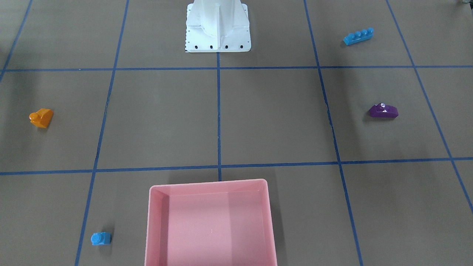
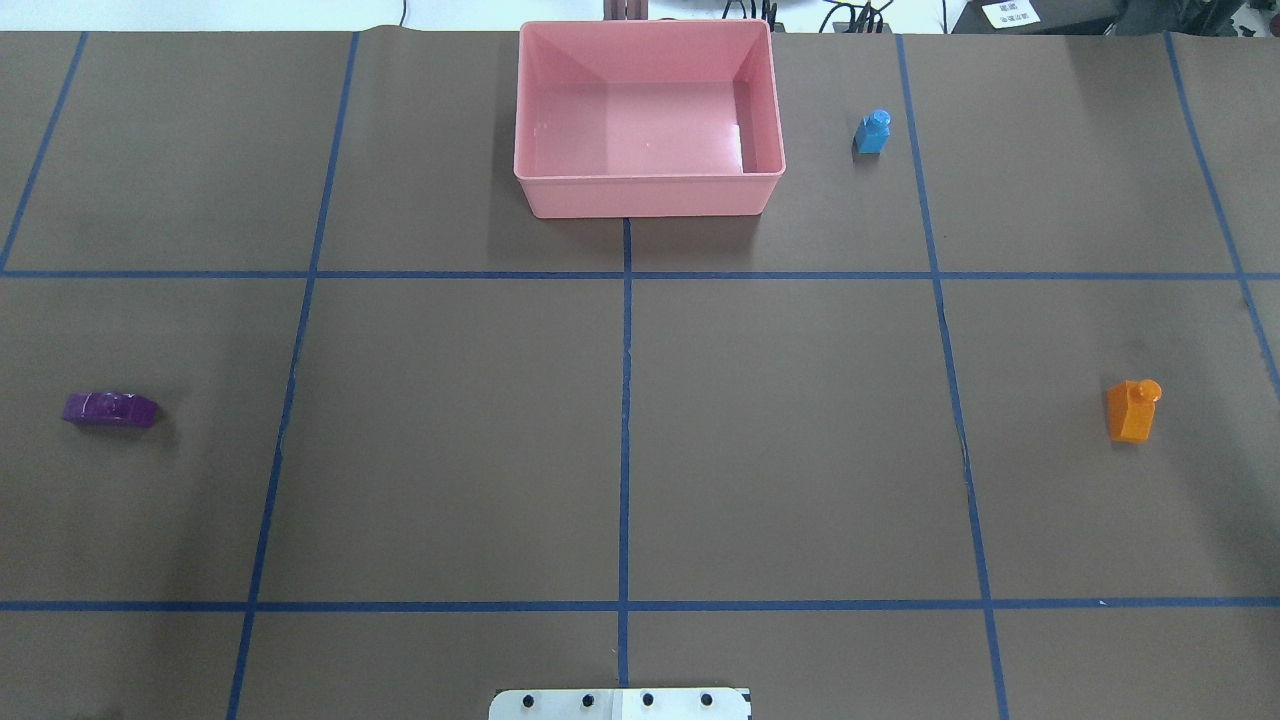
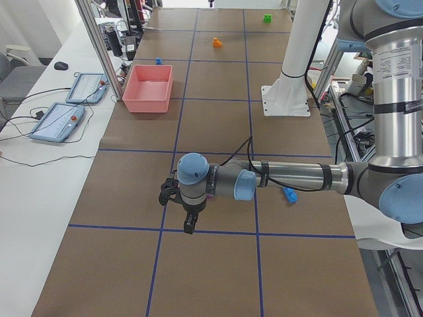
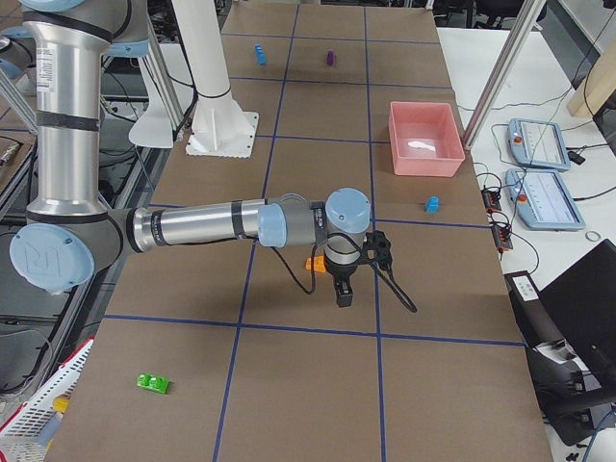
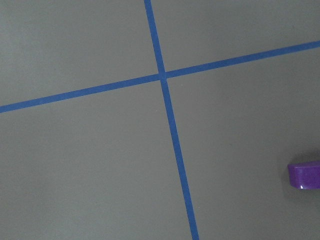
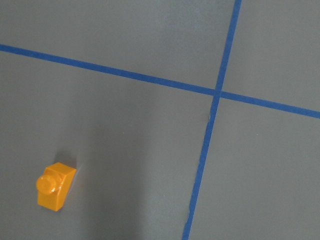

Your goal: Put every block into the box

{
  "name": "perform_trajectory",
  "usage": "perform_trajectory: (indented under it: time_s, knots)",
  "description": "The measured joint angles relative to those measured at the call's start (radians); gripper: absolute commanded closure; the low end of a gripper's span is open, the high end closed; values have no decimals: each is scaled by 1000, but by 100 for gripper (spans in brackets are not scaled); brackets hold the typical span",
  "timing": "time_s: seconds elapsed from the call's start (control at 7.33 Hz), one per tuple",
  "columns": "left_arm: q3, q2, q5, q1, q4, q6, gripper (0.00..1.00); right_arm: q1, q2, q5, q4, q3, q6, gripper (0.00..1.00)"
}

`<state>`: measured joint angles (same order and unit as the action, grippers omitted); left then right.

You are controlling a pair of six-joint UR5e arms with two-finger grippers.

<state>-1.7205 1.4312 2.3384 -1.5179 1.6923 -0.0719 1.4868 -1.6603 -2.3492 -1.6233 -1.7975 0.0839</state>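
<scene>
The pink box (image 2: 645,195) stands empty at the table's far middle. The small blue block (image 2: 872,131) lies just right of it. The orange sloped block (image 2: 1133,408) lies at the right, and also shows in the right wrist view (image 6: 55,185). The purple sloped block (image 2: 110,409) lies at the left, at the edge of the left wrist view (image 5: 304,176). The long blue block (image 1: 358,36) lies near the robot's left side. The green block (image 4: 152,383) lies at the right end. My left gripper (image 3: 188,223) hovers near the purple block and my right gripper (image 4: 343,292) near the orange block; I cannot tell whether either is open or shut.
The white robot base (image 1: 218,26) stands at the table's near middle. Blue tape lines divide the brown table into squares. Tablets (image 4: 544,197) and cables lie on the white bench beyond the box.
</scene>
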Motion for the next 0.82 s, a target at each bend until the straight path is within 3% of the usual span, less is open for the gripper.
perform_trajectory:
  time_s: [0.41,0.82]
  knots:
    - [1,1,0,1,1,-1,0,-114,6,-9,23,12,-28,0]
    - [1,2,1,2,10,-3,0,-271,7,-12,225,65,-328,0]
